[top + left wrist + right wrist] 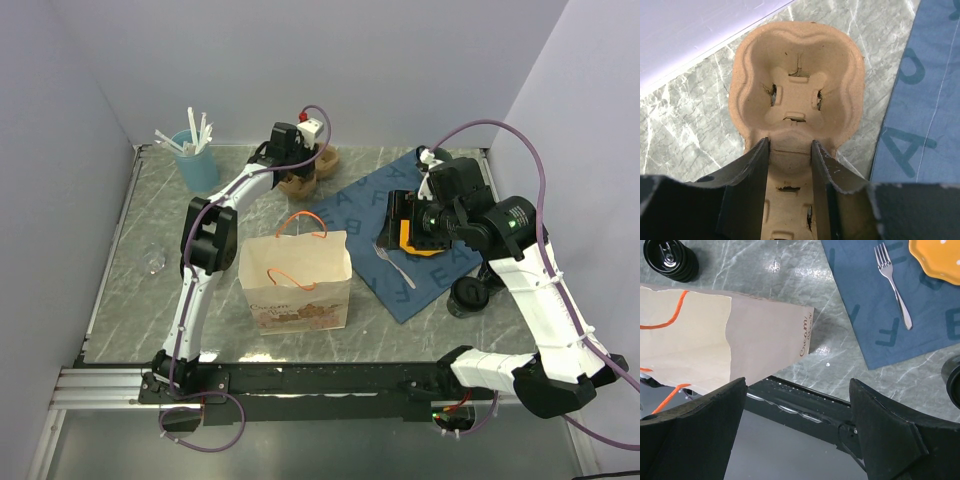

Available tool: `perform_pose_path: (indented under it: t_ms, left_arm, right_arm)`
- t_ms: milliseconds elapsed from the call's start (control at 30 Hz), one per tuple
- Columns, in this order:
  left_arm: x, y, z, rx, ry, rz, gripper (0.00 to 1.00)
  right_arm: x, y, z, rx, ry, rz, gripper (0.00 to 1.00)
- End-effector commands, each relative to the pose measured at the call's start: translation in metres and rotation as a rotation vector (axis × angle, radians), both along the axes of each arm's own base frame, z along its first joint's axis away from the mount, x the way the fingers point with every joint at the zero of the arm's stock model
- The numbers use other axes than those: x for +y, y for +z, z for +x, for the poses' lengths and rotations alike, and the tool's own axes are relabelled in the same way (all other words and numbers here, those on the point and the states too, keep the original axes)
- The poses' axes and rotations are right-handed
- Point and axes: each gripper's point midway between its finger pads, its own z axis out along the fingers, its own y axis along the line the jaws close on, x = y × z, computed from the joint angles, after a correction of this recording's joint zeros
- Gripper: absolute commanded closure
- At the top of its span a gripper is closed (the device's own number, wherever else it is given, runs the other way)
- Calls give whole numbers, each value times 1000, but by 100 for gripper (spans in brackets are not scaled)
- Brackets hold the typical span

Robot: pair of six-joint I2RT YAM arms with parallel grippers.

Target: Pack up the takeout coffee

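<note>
Takeout coffee (468, 295) stands on surface (140, 230) right of paper bag (295, 275), with blue mat (370, 200) corner between. Left pincer (790, 144) clamped on pulp carrier (797, 75) behind bag. Right pincer (797, 385) spread wide, empty, right of bag.

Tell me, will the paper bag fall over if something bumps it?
Probably. The paper bag stands tall on a narrow base, so a high push might tip it. Its thin, wavy top edge suggests floppy walls that could crumple.
</note>
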Motion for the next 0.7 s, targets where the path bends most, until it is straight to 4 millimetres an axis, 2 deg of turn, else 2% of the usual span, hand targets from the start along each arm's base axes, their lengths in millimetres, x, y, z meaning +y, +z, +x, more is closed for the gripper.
perform_pose_path:
  t_ms: [0, 67, 100, 167, 200, 267, 333, 400, 667]
  left_arm:
    - [0, 80, 10, -158, 42, -67, 79]
    - [8, 73, 11, -154, 67, -29, 62]
    - [10, 69, 10, -149, 70, -14, 58]
    - [14, 68, 11, -155, 75, 7, 62]
    - [16, 68, 13, -155, 81, 8, 69]
    - [16, 77, 13, -163, 81, -7, 74]
    - [15, 87, 14, -177, 83, -21, 70]
    - [15, 102, 14, -195, 90, -42, 61]
    - [18, 134, 12, -213, 102, -126, 61]
  right_arm:
    - [2, 9, 2, -36, -4, 35, 10]
    - [2, 9, 2, -40, -8, 35, 10]
    - [1, 8, 1, -38, -10, 38, 10]
    - [1, 7, 0, -39, -11, 40, 10]
    - [1, 7, 0, -36, -9, 41, 10]
    - [2, 7, 0, -33, -7, 39, 10]
    - [3, 7, 1, -31, -7, 41, 10]
    - [3, 9, 2, -34, -6, 41, 10]
    - [4, 10, 2, -37, -2, 49, 10]
